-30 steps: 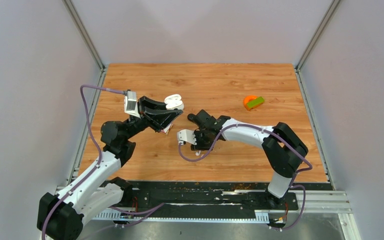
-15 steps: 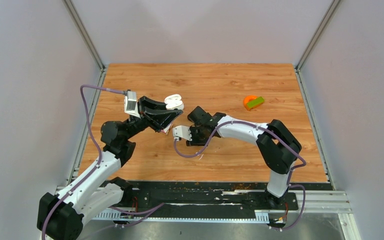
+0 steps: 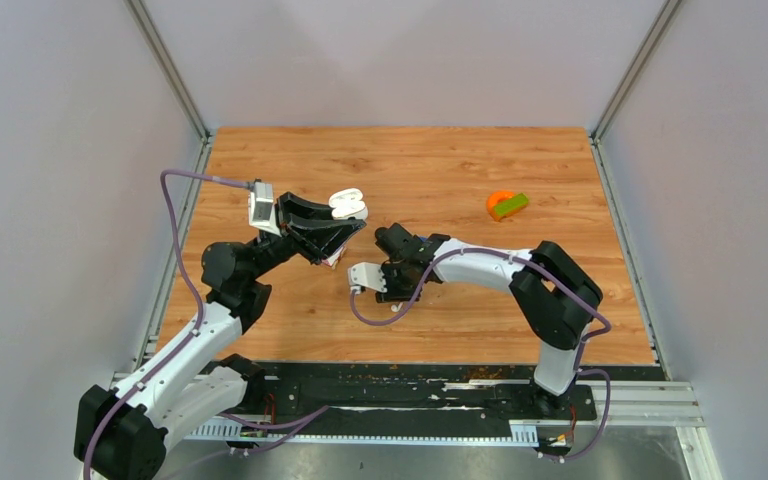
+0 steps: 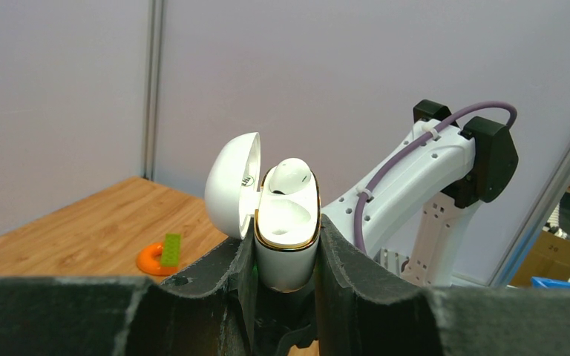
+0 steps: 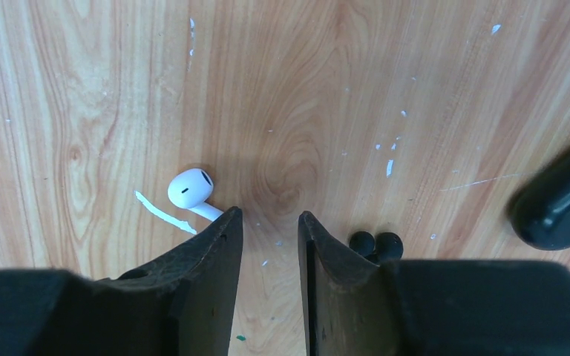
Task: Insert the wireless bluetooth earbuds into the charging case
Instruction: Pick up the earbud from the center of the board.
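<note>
While my left claw (image 4: pixel 287 245) hugs the open charging case (image 4: pixel 286 222), my right claw (image 5: pixel 269 222) hangs half open, empty. I must centre it over the white earbud (image 5: pixel 189 188) lying on the table (image 5: pixel 304 89) beside it.

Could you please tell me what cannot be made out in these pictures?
- Right wrist: earbud stem end, behind a finger of the right gripper.
- Right wrist: two black rounds, half behind the other finger; unidentifiable.
- Right wrist: black thing, cut by the right edge.
- Left wrist: case lower half, between the left gripper fingers.
- Top: loose earbud, too small.
</note>
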`<state>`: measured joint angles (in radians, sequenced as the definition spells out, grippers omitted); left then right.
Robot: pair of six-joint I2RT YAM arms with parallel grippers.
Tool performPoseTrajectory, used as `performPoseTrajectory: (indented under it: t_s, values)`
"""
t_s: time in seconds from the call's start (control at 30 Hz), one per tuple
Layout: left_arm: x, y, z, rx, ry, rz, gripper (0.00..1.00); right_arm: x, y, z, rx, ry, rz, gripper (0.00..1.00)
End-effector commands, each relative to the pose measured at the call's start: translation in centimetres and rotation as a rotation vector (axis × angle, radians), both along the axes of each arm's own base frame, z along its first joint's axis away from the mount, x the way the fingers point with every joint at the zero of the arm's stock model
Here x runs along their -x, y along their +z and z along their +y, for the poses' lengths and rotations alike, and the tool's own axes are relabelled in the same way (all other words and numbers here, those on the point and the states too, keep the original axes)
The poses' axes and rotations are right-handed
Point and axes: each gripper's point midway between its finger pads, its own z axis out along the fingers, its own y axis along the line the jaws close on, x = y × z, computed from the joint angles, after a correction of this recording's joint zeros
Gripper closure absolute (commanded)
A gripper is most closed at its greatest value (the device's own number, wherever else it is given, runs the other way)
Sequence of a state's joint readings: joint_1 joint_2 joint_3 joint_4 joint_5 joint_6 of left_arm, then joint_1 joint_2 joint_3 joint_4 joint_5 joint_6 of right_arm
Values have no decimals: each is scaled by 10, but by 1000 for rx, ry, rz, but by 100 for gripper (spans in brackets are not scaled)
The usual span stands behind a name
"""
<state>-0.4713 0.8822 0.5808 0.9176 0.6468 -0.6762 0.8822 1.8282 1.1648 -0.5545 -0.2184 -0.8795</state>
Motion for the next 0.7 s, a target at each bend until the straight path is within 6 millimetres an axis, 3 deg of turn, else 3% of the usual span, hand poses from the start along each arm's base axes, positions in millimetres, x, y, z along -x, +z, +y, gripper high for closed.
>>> performPoseTrajectory:
  t_s: [0.0,0.33,0.67]
  values:
    - [8,11,3,27,-7,-39,100,4,7,4,-19,25,-33,66]
    - [8,9,3,28,-8,-36,100,21,8,-1,-7,62,-8,65]
    - [7,6,3,28,-6,-28,100,37,3,9,-12,97,29,66]
